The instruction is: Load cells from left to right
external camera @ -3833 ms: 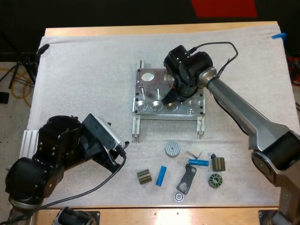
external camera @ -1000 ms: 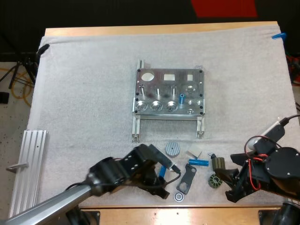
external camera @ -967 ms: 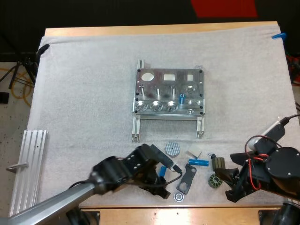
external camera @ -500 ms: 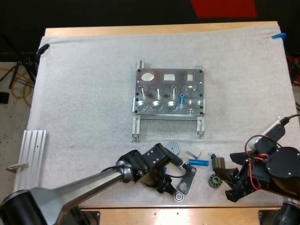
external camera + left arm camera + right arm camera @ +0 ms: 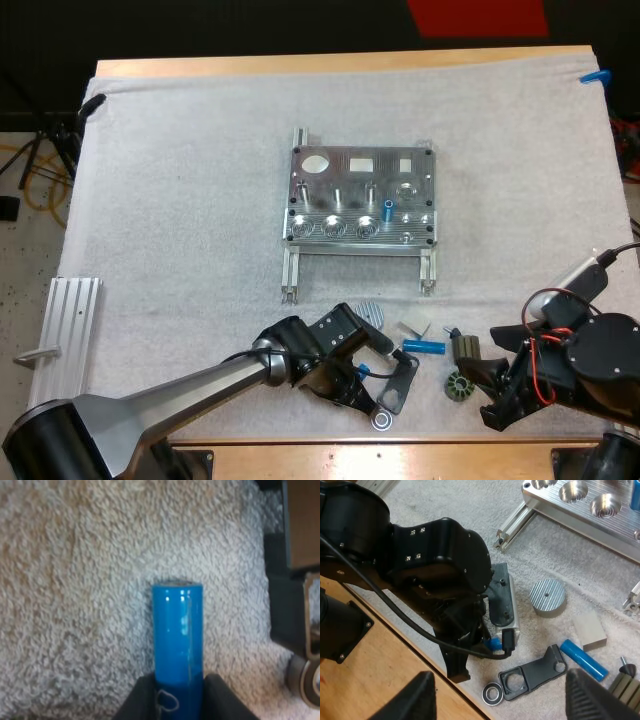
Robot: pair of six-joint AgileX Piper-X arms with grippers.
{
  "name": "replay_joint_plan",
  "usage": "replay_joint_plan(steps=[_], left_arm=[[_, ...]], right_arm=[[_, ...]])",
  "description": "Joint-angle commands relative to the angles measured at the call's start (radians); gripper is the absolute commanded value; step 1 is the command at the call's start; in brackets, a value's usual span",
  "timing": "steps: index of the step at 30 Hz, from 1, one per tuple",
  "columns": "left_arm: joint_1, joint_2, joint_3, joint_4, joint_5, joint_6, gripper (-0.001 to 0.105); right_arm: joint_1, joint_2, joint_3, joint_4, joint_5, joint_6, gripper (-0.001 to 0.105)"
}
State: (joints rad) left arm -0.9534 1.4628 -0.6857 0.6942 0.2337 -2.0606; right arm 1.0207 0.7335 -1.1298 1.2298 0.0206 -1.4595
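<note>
Left wrist view: the left fingers (image 5: 136,702) clamp the near end of a blue cell (image 5: 177,640), one finger on each side. The rest of the cell projects ahead of them over the white mat (image 5: 75,605); whether it is lifted clear cannot be told.

Change: a few seconds ago the left arm was folded at the near left corner and this cell lay free. The arm has since reached in and closed on it. Over the same interval the right arm has left the metal fixture (image 5: 360,180) and drawn back. The right fingers (image 5: 422,697) now stand spread wide and empty.

A standing cell (image 5: 388,210) remains in the fixture, well beyond both pairs of fingers. Judged meaning: one cell is loaded and a second is in hand, to be carried to a pocket next. The round pockets (image 5: 333,228) left of the standing cell are empty, so the left-to-right order looks unmet.

Count:
- **Cells:** three, one standing, one gripped, and one loose cell (image 5: 424,347) lying between the two pairs of fingers.
- **Fixture:** one.
- **Empty round pockets:** three.
- **Black bracket (image 5: 402,378):** one, just beside the left fingers.
- **Bearing ring (image 5: 381,420):** one.
- **Ribbed disc (image 5: 367,314):** one.
- **Pale block (image 5: 413,326):** one.
- **Dark ribbed parts (image 5: 467,348):** two, near the right fingers.
</note>
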Motion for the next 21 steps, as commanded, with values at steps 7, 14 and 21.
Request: replay_joint_plan(steps=[7, 14, 21], left_arm=[[-0.004, -0.07, -0.03, 0.036, -0.02, 0.106, 0.0], [-0.006, -0.316, -0.091, 0.171, -0.13, 0.311, 0.0], [-0.006, -0.584, -0.091, 0.302, -0.14, 0.428, 0.0]], right_arm=[[0.001, -0.002, -0.001, -0.007, -0.003, 0.001, 0.055], [0.001, -0.002, -0.001, -0.007, -0.003, 0.001, 0.055], [0.001, -0.002, -0.001, -0.007, 0.005, 0.001, 0.055]])
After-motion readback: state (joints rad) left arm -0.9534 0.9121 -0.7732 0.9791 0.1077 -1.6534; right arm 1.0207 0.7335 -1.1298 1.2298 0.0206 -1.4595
